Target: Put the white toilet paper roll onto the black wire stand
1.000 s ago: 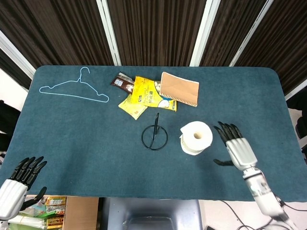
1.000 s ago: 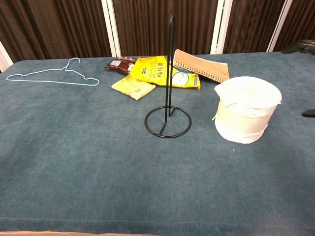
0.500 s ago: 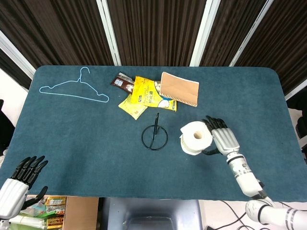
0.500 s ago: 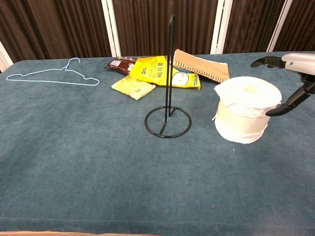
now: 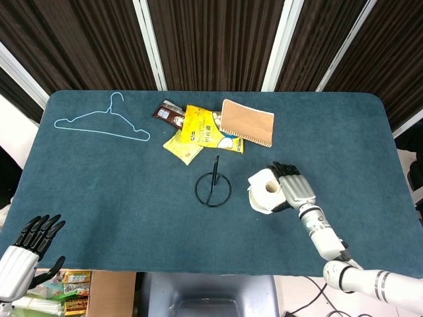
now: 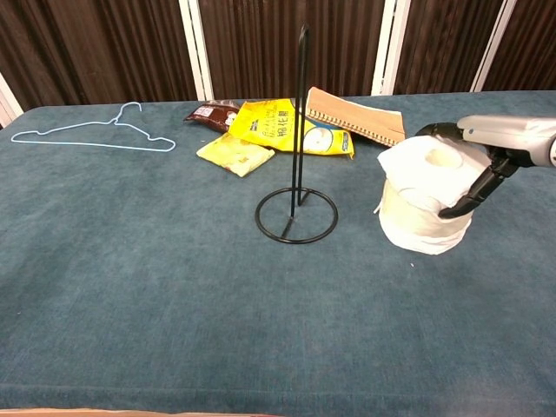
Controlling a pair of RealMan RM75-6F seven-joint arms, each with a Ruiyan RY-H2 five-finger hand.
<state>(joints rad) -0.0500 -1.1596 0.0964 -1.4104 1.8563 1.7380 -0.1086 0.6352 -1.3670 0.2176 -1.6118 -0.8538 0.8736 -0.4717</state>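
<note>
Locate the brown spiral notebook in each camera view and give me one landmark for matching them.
Head view: the notebook lies above centre, toward the table's far edge.
Chest view: the notebook lies at upper right of centre, beyond the wire stand.
Shared landmark: the yellow snack bag touching its left side.

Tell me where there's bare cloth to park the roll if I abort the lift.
Bare cloth runs along the near edge in front of the black wire stand, and left of it below the hanger. The far right corner beyond the right hand on the toilet paper roll is free. The far middle is crowded: snack packets, notebook.
</note>
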